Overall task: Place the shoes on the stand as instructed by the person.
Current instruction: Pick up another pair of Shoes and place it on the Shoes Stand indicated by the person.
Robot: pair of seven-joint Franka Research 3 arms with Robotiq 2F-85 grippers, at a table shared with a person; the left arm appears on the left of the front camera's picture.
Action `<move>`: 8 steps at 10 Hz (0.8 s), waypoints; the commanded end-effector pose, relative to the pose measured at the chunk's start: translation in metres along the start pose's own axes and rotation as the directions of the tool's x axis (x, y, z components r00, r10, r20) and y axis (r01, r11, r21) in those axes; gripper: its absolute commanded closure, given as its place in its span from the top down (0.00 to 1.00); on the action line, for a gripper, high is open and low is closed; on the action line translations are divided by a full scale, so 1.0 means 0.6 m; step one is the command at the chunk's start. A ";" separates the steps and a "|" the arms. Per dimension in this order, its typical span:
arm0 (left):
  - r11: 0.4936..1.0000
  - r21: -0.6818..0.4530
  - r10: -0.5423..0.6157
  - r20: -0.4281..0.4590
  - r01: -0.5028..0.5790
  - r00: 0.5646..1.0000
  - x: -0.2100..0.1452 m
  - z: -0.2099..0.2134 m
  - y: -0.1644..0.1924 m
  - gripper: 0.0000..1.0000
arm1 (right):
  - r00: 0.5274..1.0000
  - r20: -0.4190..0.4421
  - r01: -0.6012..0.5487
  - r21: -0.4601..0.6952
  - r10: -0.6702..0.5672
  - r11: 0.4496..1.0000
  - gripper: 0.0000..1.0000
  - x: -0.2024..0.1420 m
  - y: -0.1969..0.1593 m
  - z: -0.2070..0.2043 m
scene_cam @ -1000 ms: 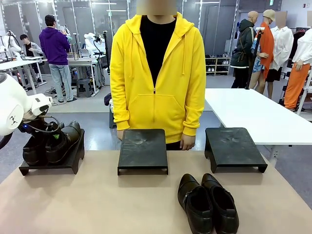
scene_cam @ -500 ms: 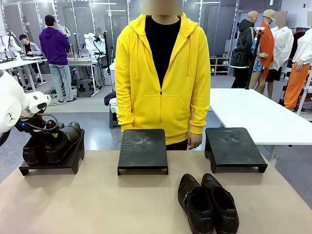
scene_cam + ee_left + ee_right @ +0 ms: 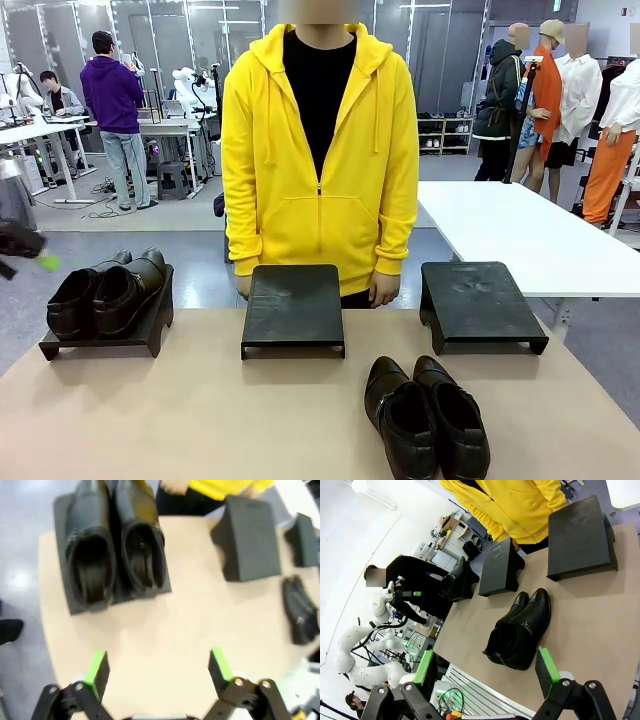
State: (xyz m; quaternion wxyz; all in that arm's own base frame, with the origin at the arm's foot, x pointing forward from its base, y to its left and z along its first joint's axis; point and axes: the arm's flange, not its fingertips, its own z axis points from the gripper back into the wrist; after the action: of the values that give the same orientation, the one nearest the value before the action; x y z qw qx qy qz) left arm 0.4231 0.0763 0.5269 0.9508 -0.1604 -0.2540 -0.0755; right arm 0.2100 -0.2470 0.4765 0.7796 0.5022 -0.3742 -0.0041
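Black shoes (image 3: pixel 105 292) on end stand (image 3: pixel 152 328), 2nd pair (image 3: pixel 426 416) on table (image 3: pixel 200 420), left fingers (image 3: pixel 98 668) spread, right fingers (image 3: pixel 546 666) spread

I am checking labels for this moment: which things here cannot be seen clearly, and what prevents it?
Front view: left gripper, blurred and cut by the left edge; its opening is unreadable there.
Front view: shoes on the table, heels cut off by the bottom edge.
Front view: person's hand, partly hidden behind the middle stand.
Left wrist view: shoes on the left stand, blurred; fine details lost.
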 end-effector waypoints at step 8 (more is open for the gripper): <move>0.631 -0.769 0.053 -0.088 -0.102 0.995 -0.304 0.118 0.234 1.00 | 1.000 0.007 -0.014 0.008 0.014 1.000 1.00 0.001 0.001 0.002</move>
State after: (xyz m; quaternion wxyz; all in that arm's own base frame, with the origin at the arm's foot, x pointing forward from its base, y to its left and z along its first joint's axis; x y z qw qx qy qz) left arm 0.2501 0.2254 0.4627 0.8162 -0.5356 -0.1681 -0.1366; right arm 0.2099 -0.2471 0.4766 0.7796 0.5020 -0.3744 -0.0042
